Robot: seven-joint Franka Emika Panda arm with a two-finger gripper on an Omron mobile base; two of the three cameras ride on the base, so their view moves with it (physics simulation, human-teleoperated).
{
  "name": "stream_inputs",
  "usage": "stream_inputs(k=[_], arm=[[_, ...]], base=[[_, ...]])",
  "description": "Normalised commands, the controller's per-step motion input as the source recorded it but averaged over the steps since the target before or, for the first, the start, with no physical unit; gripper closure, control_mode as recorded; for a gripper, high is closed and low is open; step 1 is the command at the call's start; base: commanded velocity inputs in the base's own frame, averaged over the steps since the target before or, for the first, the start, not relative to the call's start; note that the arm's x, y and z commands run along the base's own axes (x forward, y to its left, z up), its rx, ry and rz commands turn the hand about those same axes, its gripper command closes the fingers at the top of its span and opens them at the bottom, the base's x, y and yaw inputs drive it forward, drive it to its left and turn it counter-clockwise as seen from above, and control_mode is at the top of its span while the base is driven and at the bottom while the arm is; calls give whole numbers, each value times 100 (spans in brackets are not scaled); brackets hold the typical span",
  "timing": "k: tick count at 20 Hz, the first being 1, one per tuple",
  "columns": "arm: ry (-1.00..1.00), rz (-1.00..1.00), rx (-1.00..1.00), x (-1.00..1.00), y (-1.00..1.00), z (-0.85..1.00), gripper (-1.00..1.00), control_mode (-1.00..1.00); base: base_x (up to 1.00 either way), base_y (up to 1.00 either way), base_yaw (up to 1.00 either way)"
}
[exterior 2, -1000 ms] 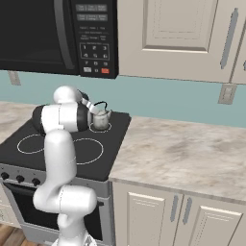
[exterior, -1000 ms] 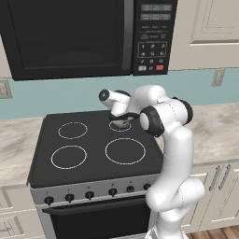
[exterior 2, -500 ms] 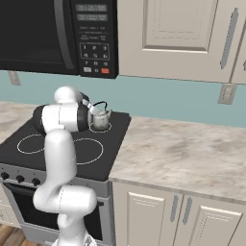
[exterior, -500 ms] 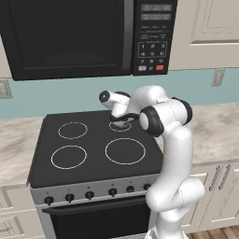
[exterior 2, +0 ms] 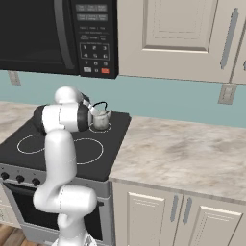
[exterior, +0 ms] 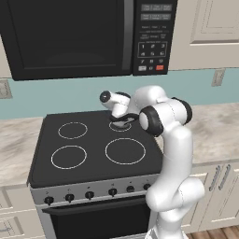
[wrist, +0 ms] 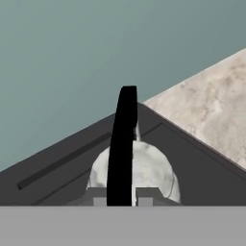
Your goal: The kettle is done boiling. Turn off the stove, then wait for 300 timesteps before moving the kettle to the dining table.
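My worry is the grip: the fingers point(wrist: 122, 201) are pinched tight on the thin black handle point(wrist: 123, 144) of the kettle point(exterior 2: 101, 118), and I judge that a hold so narrow could let the squat body swing or tip once I lift it. The small silver-grey kettle sits on the far right burner ring of the stove point(exterior: 93, 161), just beside the marbled bench point(exterior 2: 192, 153) on the right.

A black microwave point(exterior: 88, 37) hangs at 12 o'clock over a teal backsplash point(exterior 2: 168, 101); cream cabinets point(exterior 2: 178, 36) and marbled counter point(exterior 2: 187, 153) at 3.
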Motion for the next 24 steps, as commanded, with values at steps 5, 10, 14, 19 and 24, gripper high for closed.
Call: stream_inputs(k=[5,10,14,19,24], arm=[[0,0,3,5,0,-10,100,-100],[0,0,3,0,0,-10,100,-100],[0,0,3,1,0,-10,100,-100],[-1,0,1,0,0,-3,100,-100],[-1,-1,0,-10,4,0,100,-100]], base=[[0,0,0],[0,0,0],[0,0,0],[0,0,0],[0,0,0]])
